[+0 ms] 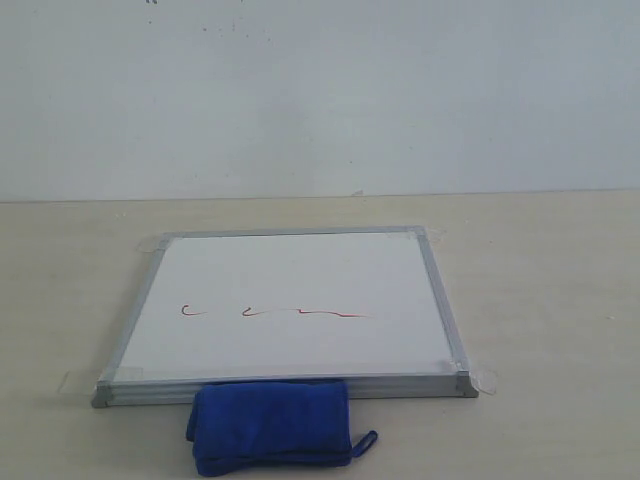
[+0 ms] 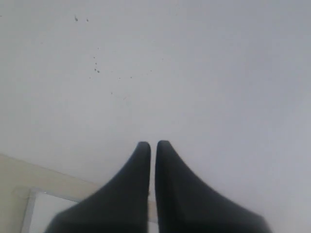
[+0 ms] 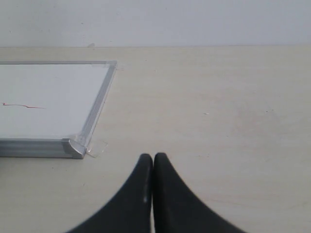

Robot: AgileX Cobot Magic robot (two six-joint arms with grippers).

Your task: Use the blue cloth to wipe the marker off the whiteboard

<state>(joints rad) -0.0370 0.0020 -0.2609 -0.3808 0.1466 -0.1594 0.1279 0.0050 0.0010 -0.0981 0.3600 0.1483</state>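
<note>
The whiteboard (image 1: 290,300) lies flat on the table, silver-framed, with tape tabs at its corners. A thin red marker scribble (image 1: 275,314) runs in broken strokes across its lower middle. The blue cloth (image 1: 270,425) lies folded against the board's near edge, its loop trailing to the right. Neither gripper shows in the exterior view. My left gripper (image 2: 152,144) is shut and empty, aimed mostly at the wall, with a board corner (image 2: 39,208) low in that view. My right gripper (image 3: 153,156) is shut and empty above bare table, beside the board's corner (image 3: 77,145); the end of the scribble (image 3: 24,105) shows there.
A pale wooden table (image 1: 540,290) carries everything, with a plain white wall (image 1: 320,90) behind it. A clear tape tab (image 3: 98,147) sticks out at the board's near right corner.
</note>
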